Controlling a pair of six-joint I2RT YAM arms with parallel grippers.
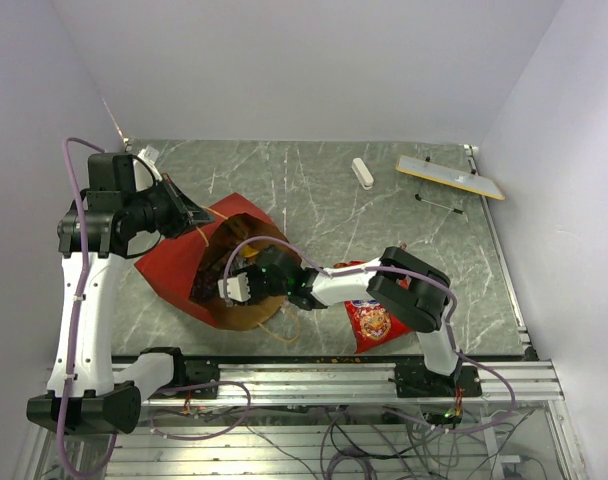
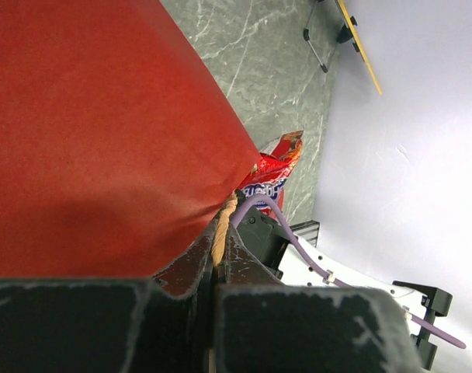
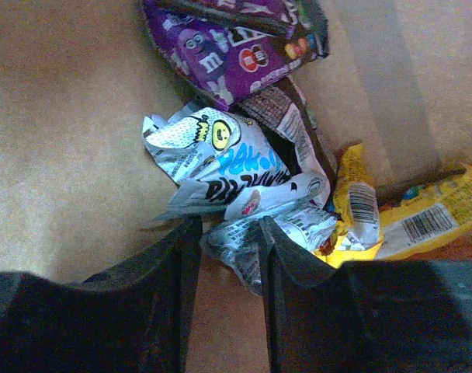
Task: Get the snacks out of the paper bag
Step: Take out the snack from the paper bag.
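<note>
The paper bag [image 1: 169, 265] lies on its side, red outside, its brown mouth facing right. My left gripper [image 1: 189, 212] is shut on the bag's tan twisted handle [image 2: 220, 225], with the red bag wall [image 2: 96, 132] beside it. My right gripper [image 1: 234, 285] is inside the bag's mouth. In the right wrist view it is open [image 3: 228, 233], with a corner of a silver wrapped snack [image 3: 220, 167] between the jaws. A purple candy pack [image 3: 236, 54] and yellow packs [image 3: 422, 221] lie behind it on the brown inside [image 3: 65, 140]. The red chip bag [image 1: 372, 320] lies on the table under the right arm; it also shows in the left wrist view [image 2: 271, 177].
A small white oblong block [image 1: 361, 172] and a long flat grey strip with a yellow edge [image 1: 449, 177] lie at the back right, with a thin black rod [image 1: 439, 203] beside them. The metal rail [image 1: 334, 375] runs along the near edge. White walls enclose the table.
</note>
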